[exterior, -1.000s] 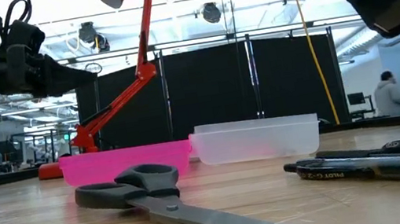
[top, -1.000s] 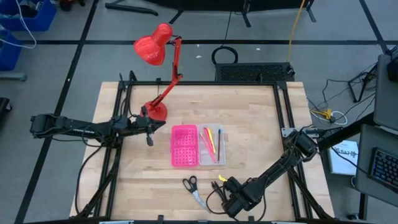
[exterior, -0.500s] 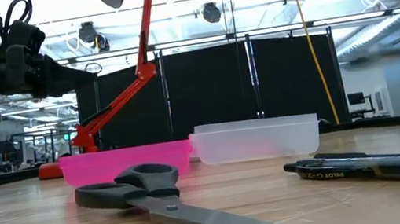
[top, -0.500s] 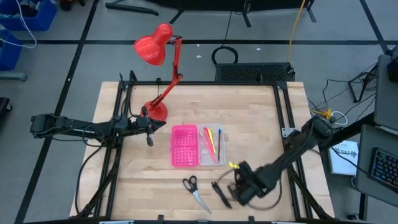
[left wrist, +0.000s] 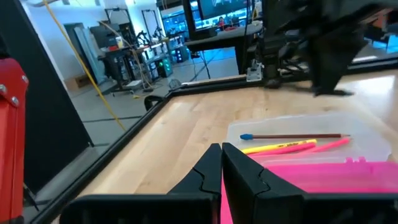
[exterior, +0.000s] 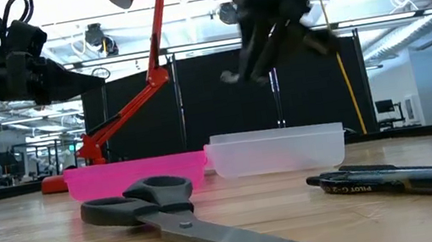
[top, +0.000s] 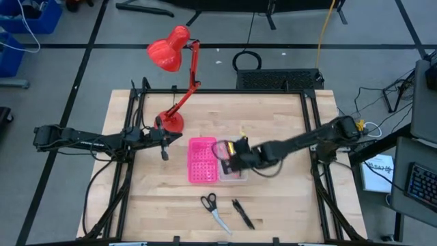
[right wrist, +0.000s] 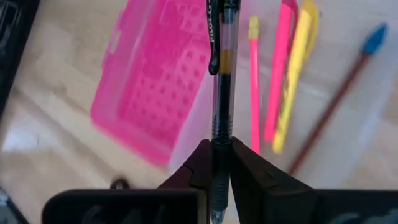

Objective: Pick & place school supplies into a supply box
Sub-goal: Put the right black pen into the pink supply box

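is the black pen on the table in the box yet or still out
Out. The black pen lies on the table beside the scissors, well short of the box.

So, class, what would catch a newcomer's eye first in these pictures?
Probably the tall red desk lamp at the table's far left corner. Next, the hot-pink gridded case half mid-table, joined to a clear plastic tray. Over that tray the right end effector holds a black-and-clear pen.
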You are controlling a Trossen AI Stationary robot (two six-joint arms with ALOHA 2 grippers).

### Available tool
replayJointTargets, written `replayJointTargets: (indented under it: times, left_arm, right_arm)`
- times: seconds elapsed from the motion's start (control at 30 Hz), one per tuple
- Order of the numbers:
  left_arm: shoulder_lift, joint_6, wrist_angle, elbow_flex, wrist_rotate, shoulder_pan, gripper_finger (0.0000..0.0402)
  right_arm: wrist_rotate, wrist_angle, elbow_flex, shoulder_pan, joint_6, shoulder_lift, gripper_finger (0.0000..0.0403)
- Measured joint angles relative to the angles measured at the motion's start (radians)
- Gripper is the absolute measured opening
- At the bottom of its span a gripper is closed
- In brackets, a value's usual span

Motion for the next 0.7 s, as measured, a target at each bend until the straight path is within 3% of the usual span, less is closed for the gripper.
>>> replayJointTargets:
  times: [0.2, 0.37, 0.7]
  left_arm:
    - [0.000, 0.018, -0.002, 0.000, 0.000, 0.000, 0.0021]
    - [0.000, 0.073, -0.010, 0.000, 0.000, 0.000, 0.0021]
    - [0.000, 0.097, -0.007, 0.000, 0.000, 0.000, 0.0021]
  right_arm:
    - [-0.194, 0.157, -0.069, -0.120, -0.025, 0.063, 0.0026]
    - [-0.262, 0.189, -0.093, -0.154, 0.005, 0.098, 0.0026]
    - [-0.261, 0.198, -0.111, -0.209, -0.001, 0.114, 0.0026]
